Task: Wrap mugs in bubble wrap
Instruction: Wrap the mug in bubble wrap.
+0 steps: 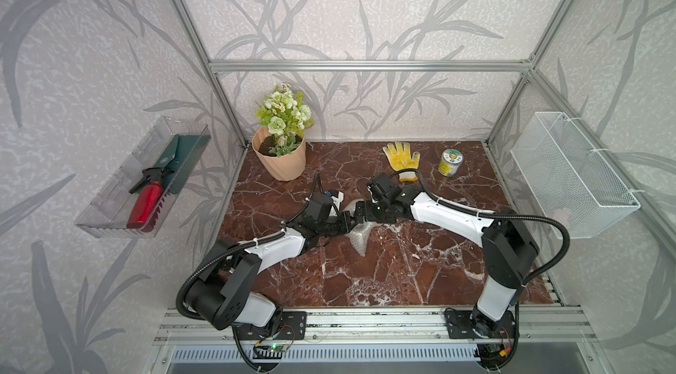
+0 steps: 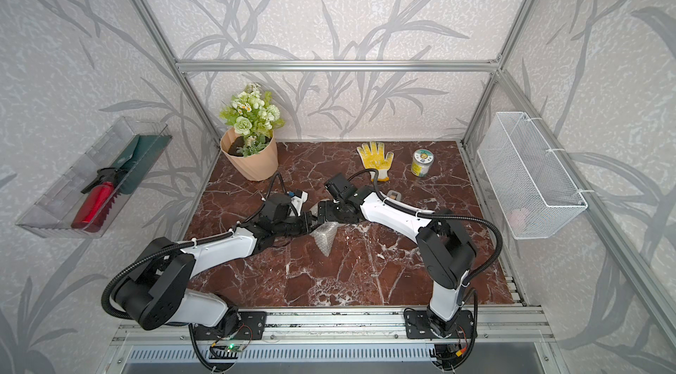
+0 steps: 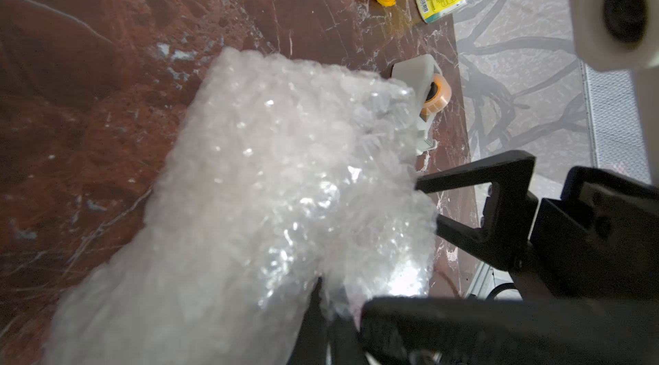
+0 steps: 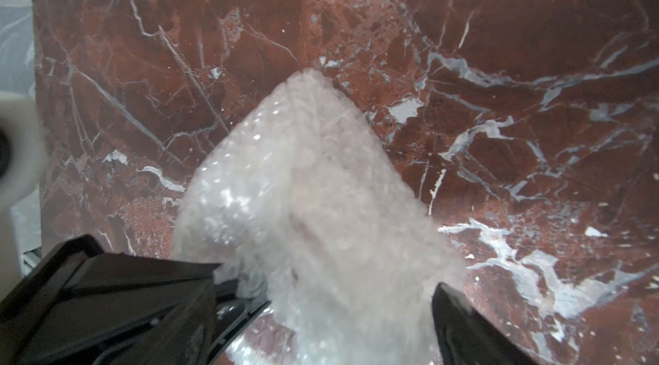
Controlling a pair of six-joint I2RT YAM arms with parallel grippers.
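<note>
Just one bubble wrap (image 3: 271, 174) — one jar (image 1: 450, 162), one glove (image 1: 401, 158)

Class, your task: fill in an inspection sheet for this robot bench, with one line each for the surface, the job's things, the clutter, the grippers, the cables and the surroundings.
Surface: red-brown marble table; no spills seen.
Job's things: bubble wrap bunched at the centre between the arms; mug not seen, possibly inside the bundle, cannot tell.
Clutter: flower pot, yellow glove and jar along the back; tape dispenser near the right arm.
Grippers: left gripper shut on the bubble wrap; right gripper open, tips at the wrap's edge.
Cables: black conduit loops beside each arm.
Surroundings: clear tray holding a red bottle and green trowel on one wall; white mesh basket on the opposite wall.
</note>
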